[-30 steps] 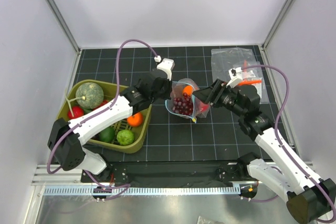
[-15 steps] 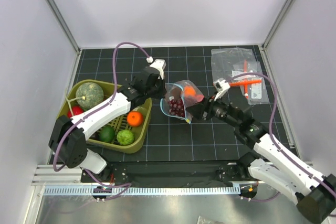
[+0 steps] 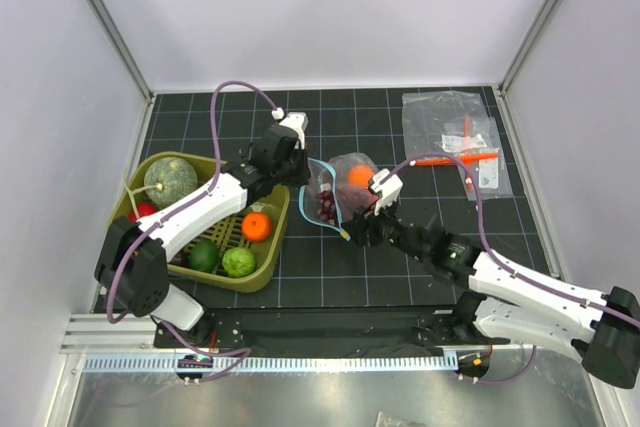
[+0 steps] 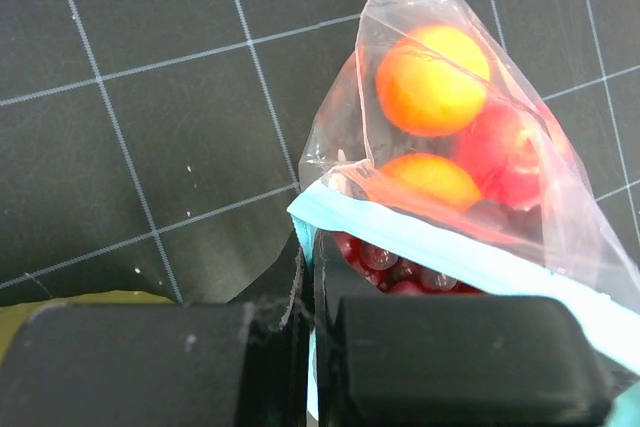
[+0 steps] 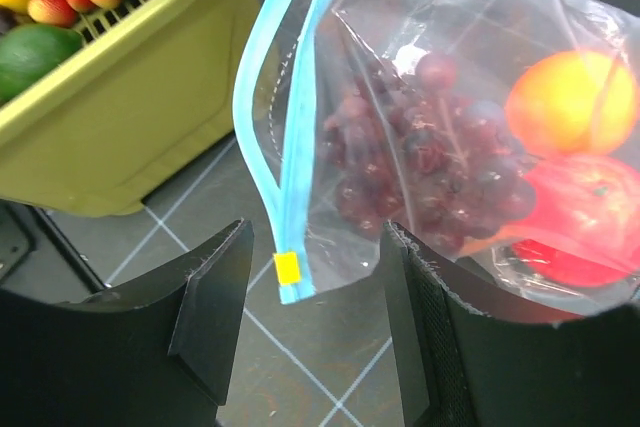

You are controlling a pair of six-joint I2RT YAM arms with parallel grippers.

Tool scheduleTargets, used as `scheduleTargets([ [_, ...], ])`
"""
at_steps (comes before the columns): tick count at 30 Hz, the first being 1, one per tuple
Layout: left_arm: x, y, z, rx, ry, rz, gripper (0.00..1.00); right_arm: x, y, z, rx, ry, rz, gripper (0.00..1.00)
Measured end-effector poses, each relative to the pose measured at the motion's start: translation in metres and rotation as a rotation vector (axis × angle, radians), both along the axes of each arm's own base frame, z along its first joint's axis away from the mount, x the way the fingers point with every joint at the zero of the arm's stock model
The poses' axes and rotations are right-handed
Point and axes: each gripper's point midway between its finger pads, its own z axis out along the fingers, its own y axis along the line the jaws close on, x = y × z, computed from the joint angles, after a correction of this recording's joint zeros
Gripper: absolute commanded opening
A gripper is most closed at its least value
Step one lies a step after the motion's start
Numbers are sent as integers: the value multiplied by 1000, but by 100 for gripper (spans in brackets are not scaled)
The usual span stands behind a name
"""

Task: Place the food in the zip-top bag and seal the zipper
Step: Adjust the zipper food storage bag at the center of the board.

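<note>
The zip-top bag (image 3: pixel 350 187) lies mid-table, holding two orange fruits (image 4: pixel 430 77), a round red one (image 4: pixel 510 147) and the dark grapes (image 5: pixel 420 157). Its light blue zipper (image 3: pixel 322 182) runs along the left side. My left gripper (image 3: pixel 298 169) is shut on the far end of the zipper (image 4: pixel 450 252), its fingers (image 4: pixel 345 277) pinching the strip. My right gripper (image 3: pixel 352 232) is open at the near end of the bag. Its jaws straddle the zipper's tip (image 5: pixel 288 267), which has a yellow tab, without touching it. The two strips of the zipper (image 5: pixel 300 147) gape apart further up.
A yellow-green basket (image 3: pixel 270 265) stands at left with a grey-green melon (image 3: pixel 170 180), an orange (image 3: pixel 257 226), a green ball (image 3: pixel 238 262) and other toy fruit. Its wall (image 5: pixel 130 117) is close left of my right gripper. Clear packets with an orange-red tool (image 3: pixel 460 152) lie back right.
My right gripper has swung from the bag's right side down and left to the near end of the zipper. My left gripper has drawn the bag's mouth a little left and down.
</note>
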Motion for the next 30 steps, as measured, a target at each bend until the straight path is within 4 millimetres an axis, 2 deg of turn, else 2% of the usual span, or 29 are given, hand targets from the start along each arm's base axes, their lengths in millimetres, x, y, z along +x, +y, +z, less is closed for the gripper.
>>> scheduleTargets([
  [6, 0, 1, -3, 4, 10, -1, 0, -3, 0, -5, -59, -37, -17, 60],
  [11, -2, -1, -4, 0, 18, -9, 0, -16, 10, -11, -112, -66, 30, 58],
  [13, -2, -1, -5, 1, 22, -12, 0, -22, 16, -19, -154, -76, 52, 58],
  [19, -3, -3, -15, 10, 48, -21, 0, -48, 40, -62, -419, -139, 134, 61],
  [24, -5, -4, -15, 6, 54, -28, 0, -38, 44, -78, -614, -226, 59, 59],
  [25, -5, -5, -15, 5, 56, -30, 0, -33, 42, -79, -644, -243, 32, 56],
  [28, -6, -5, -15, 2, 59, -32, 0, -22, 33, -76, -705, -292, -47, 34],
  [29, -6, -5, -15, 1, 60, -33, 1, -20, 30, -74, -714, -302, -63, 20],
  [30, -6, -5, -15, 1, 62, -35, 1, -18, 28, -72, -719, -312, -79, 13],
])
